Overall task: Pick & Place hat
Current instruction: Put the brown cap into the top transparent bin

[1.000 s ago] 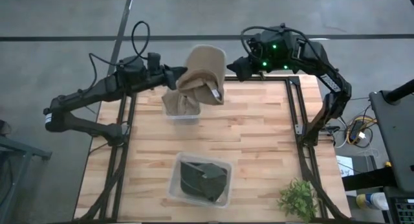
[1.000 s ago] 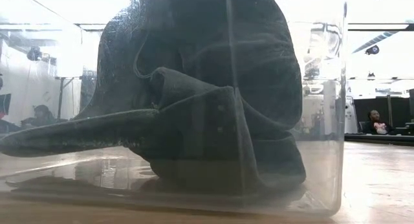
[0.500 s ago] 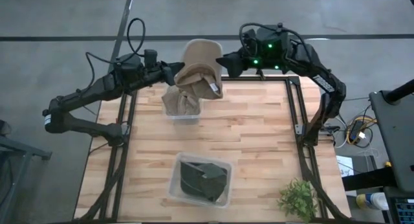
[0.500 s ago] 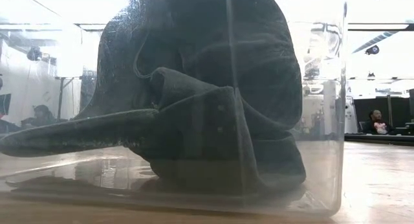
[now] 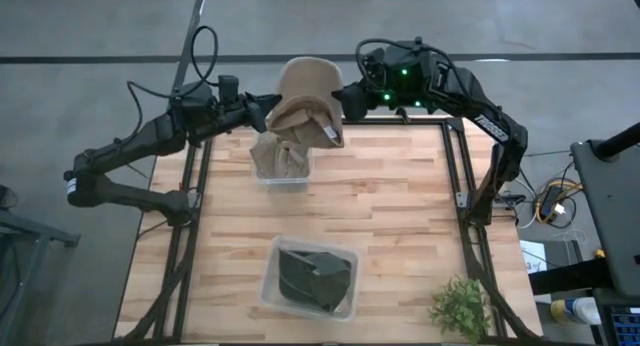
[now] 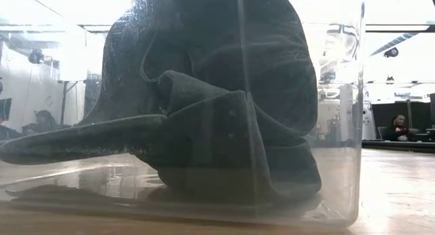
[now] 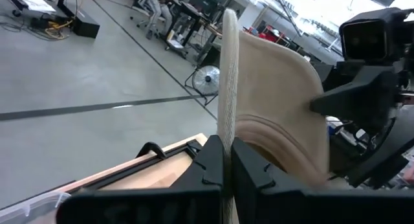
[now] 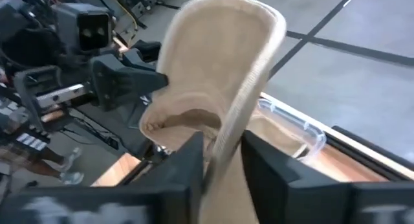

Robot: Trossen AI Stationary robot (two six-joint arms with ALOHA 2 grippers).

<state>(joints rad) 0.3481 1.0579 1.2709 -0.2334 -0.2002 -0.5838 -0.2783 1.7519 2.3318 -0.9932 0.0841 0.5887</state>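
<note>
Gripping tan hat (image 5: 305, 101) — left hand (image 5: 262, 114), right hand (image 5: 343, 99).

The floor (image 5: 90, 26) is grey concrete with dark lines. A fan (image 7: 206, 76) stands on it near desks (image 7: 187, 17). A person (image 6: 397, 128) sits far behind the wooden table (image 5: 400, 216). Ceiling light is bright.

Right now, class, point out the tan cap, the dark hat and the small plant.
tan cap (image 5: 305, 91), high view, on its crown.
dark hat (image 5: 315, 276), high view, on its middle, inside the clear bin.
small plant (image 5: 462, 306), high view, on its leaves.
</note>
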